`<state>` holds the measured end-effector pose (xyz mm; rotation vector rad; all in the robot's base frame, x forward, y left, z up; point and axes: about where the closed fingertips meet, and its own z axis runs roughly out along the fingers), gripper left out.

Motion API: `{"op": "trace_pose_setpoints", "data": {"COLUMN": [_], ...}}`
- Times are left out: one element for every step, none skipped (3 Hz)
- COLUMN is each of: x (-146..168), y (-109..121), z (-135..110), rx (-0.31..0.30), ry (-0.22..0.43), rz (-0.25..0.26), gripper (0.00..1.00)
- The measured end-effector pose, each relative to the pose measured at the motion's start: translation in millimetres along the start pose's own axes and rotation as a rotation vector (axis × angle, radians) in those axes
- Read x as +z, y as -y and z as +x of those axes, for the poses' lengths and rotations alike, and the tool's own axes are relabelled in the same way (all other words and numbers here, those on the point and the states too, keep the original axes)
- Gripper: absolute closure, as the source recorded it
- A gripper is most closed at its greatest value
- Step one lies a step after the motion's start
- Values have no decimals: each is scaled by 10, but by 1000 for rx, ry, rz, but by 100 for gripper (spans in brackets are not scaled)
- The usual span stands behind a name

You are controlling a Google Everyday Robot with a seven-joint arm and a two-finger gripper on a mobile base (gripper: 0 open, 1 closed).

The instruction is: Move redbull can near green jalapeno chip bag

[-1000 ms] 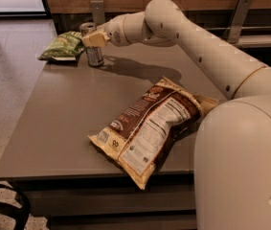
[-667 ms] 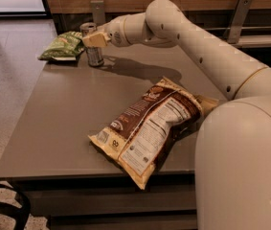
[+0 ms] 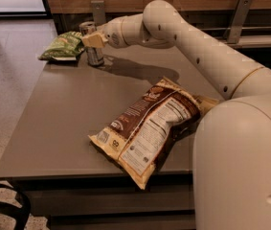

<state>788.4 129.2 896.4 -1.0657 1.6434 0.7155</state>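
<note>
The redbull can (image 3: 95,56) stands upright on the brown table (image 3: 68,109) at its far left. It is just to the right of the green jalapeno chip bag (image 3: 62,46), which lies flat at the table's far left corner. My gripper (image 3: 93,39) reaches in from the right and sits around the can's middle, covering part of it. The can's top and base show above and below the gripper.
A large brown and cream-yellow chip bag (image 3: 149,128) lies on the table's near right part. My white arm (image 3: 197,47) stretches over the table's right side and my base (image 3: 242,166) fills the right foreground. A wooden wall with metal brackets (image 3: 238,13) runs behind.
</note>
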Motion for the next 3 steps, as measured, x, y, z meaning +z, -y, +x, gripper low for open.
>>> {"op": "trace_pose_setpoints", "data": {"x": [23,48,49], "y": [-16,-34,-35], "z": [3,6,6], "rx": [0,1,1], "ry": [0,-1,-1], "rz": [-4,-8,-8], "gripper": [10,0,0]}}
